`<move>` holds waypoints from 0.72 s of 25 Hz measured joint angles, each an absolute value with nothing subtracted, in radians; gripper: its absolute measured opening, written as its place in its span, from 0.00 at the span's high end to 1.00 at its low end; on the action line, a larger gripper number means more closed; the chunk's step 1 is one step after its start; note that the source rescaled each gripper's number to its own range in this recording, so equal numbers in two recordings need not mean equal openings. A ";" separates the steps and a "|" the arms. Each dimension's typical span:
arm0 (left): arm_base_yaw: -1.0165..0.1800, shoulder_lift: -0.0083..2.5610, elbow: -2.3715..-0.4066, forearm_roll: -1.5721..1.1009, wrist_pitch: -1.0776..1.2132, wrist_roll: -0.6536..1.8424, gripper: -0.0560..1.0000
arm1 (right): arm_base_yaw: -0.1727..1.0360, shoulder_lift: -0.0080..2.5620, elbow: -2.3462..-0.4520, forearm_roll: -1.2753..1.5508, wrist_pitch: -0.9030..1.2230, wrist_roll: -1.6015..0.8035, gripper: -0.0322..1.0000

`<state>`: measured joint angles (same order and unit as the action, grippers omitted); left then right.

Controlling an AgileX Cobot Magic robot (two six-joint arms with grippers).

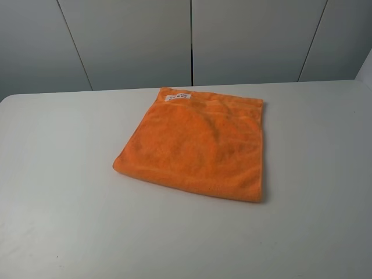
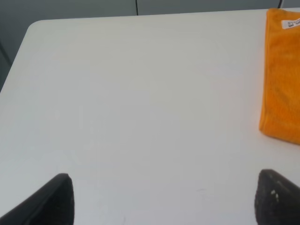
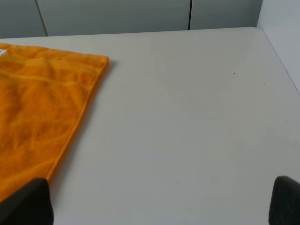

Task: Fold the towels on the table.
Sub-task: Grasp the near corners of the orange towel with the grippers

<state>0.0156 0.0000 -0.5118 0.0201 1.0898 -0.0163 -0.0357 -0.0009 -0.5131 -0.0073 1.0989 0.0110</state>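
Observation:
One bright orange towel (image 1: 197, 145) lies flat near the middle of the white table (image 1: 58, 174), roughly square, with a small white label (image 1: 178, 96) at its far edge. Neither arm shows in the exterior high view. In the left wrist view my left gripper (image 2: 164, 201) hovers open over bare table, and the towel (image 2: 281, 75) lies off to one side, apart from the dark fingertips (image 2: 51, 201). My right gripper (image 3: 157, 204) is also open and holds nothing; one of its fingertips (image 3: 26, 204) sits close to the towel's (image 3: 37, 112) edge.
Grey wall panels (image 1: 192, 40) stand behind the table's far edge. The table's rounded far-left corner (image 2: 35, 26) and its right edge (image 3: 276, 51) show in the wrist views. Bare white tabletop surrounds the towel on its left, right and near sides.

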 joint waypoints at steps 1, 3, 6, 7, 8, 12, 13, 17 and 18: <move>0.016 0.000 -0.512 0.020 1.090 -0.016 0.00 | -0.036 -0.001 -0.513 -0.007 1.099 0.011 0.00; 0.016 0.000 -0.512 0.020 1.090 -0.016 0.00 | -0.036 -0.001 -0.513 -0.007 1.099 0.011 0.00; 0.016 0.000 -0.512 0.013 1.090 -0.016 0.00 | -0.036 -0.001 -0.513 -0.007 1.099 0.011 0.00; 0.016 0.000 -0.512 0.000 1.090 -0.016 0.00 | -0.036 -0.001 -0.513 -0.007 1.099 0.011 0.00; 0.016 0.000 -0.512 -0.008 1.090 -0.016 0.00 | -0.036 -0.001 -0.513 -0.007 1.099 0.011 0.00; 0.016 0.000 -0.512 -0.019 1.090 -0.019 0.00 | -0.036 -0.001 -0.513 -0.007 1.099 0.011 0.00; 0.016 0.000 -0.512 -0.019 1.090 -0.020 0.00 | -0.036 -0.001 -0.513 -0.007 1.099 0.011 0.00; 0.016 0.000 -0.512 -0.019 1.090 -0.020 0.00 | -0.036 -0.001 -0.513 -0.007 1.099 0.011 0.00; 0.016 0.000 -0.512 -0.019 1.090 -0.020 0.00 | -0.036 -0.001 -0.513 -0.007 1.099 0.011 0.00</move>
<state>0.0156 0.0000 -0.5118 -0.0191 1.0898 -0.0204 -0.0357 -0.0009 -0.5131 -0.0073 1.0989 0.0110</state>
